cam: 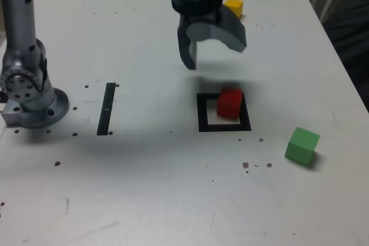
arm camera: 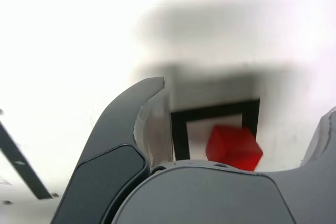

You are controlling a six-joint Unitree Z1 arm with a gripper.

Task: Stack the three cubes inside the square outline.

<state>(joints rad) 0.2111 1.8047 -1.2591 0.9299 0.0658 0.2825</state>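
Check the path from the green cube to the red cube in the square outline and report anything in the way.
Nothing visible blocks it. The green cube sits on bare table at the exterior view's right of the square outline, where the red cube stands with its top uncovered.

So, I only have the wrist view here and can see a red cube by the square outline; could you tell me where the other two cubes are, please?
Observer: The green cube lies on the table outside the square outline, toward the exterior view's right and nearer that camera.
Operator: Thanks, and the yellow one?
Observer: The yellow cube sits at the far side of the table, partly hidden behind the arm.
Operator: Is the gripper above the red cube?
Observer: The gripper is open and empty, raised above the table, beyond the red cube in the exterior view.
Operator: Anything else on the table?
Observer: A thin black strip lies to the exterior view's left of the outline.
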